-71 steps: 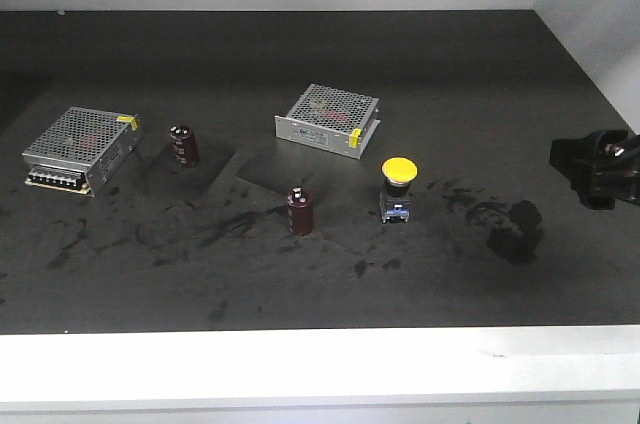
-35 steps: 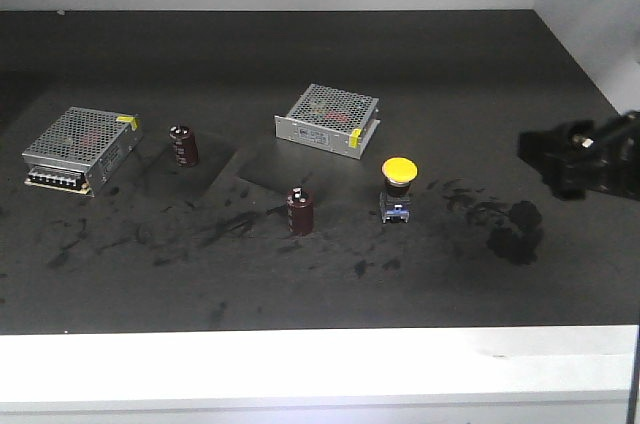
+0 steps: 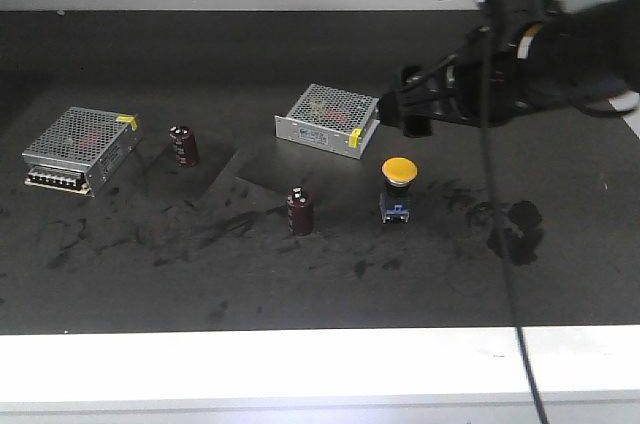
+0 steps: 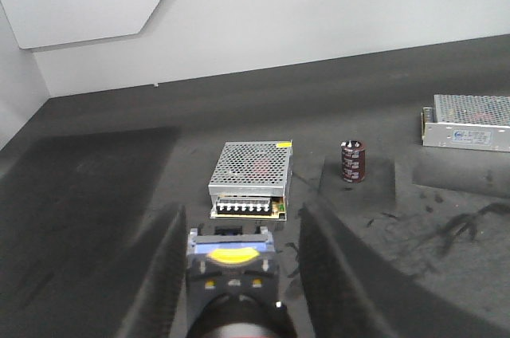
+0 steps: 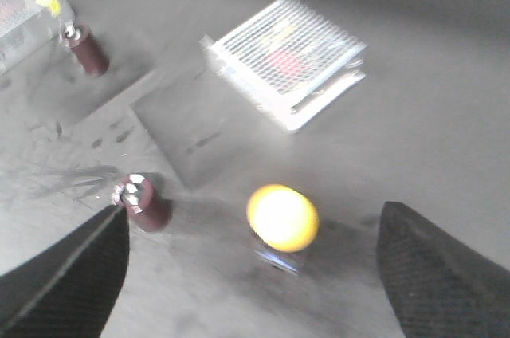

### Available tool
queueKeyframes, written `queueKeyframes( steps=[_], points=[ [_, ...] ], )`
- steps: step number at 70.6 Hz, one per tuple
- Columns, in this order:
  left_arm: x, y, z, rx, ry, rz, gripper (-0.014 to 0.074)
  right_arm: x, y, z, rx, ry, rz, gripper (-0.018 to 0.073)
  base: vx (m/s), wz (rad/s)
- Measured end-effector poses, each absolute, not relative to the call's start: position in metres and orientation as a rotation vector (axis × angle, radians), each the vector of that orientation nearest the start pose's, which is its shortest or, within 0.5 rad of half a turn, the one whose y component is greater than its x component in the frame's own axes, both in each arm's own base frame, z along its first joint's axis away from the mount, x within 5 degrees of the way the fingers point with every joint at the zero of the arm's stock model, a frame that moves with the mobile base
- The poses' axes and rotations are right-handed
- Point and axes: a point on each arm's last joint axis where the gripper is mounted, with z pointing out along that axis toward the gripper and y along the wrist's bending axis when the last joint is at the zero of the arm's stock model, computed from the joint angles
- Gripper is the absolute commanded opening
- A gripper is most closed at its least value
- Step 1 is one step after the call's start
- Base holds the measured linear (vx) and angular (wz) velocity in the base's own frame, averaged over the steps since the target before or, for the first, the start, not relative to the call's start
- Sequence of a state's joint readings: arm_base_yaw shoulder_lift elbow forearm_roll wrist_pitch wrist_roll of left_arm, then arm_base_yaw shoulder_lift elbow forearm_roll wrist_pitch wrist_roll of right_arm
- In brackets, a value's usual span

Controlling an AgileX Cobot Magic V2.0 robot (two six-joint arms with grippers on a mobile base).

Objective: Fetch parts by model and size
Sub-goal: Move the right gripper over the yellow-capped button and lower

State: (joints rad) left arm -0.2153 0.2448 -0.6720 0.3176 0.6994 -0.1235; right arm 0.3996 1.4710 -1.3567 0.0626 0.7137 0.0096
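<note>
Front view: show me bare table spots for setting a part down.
Bare: the front strip between the near capacitor and the white edge; the back strip behind both metal boxes. Crowded: around the yellow button, near the right claw.

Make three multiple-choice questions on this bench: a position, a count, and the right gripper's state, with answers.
1. In the front view, the yellow-capped switch stands: A) on a metal box; B) right of the nearer capacitor; C) at the left edge.
2. Capacitors in sight: A) one; B) two; C) four.
3. The right gripper is: A) open; B) shut on the switch; C) shut on a capacitor.
B, that capacitor sits to its left; B, a farther capacitor stands behind; A, its fingers spread wide in the wrist view.
</note>
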Motion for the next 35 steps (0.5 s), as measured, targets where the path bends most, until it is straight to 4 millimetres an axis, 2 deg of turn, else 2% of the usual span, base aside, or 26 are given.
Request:
queueKeyframes(
  steps=[7, 19, 28, 35],
  points=[
    [0.034, 0.012, 0.356, 0.142, 1.731, 0.109, -0.0008, 0.323, 0.142, 0.355, -0.363, 2.406, 0.162, 0.0594, 0.0, 0.0],
    [0.034, 0.012, 0.356, 0.142, 1.731, 0.11, -0.0008, 0.355, 0.149, 0.34, -0.197, 2.604, -0.005, 0.0594, 0.0, 0.0],
    [0.034, 0.012, 0.356, 0.142, 1.731, 0.111, -0.0008, 0.374, 0.157, 0.327, -0.155, 2.699, -0.048, 0.0594, 0.0, 0.0],
    [0.034, 0.012, 0.357, 0.143, 1.73, 0.116, -0.0008, 0.388, 0.167, 0.317, -0.142, 2.74, -0.007, 0.0594, 0.0, 0.0]
  ],
)
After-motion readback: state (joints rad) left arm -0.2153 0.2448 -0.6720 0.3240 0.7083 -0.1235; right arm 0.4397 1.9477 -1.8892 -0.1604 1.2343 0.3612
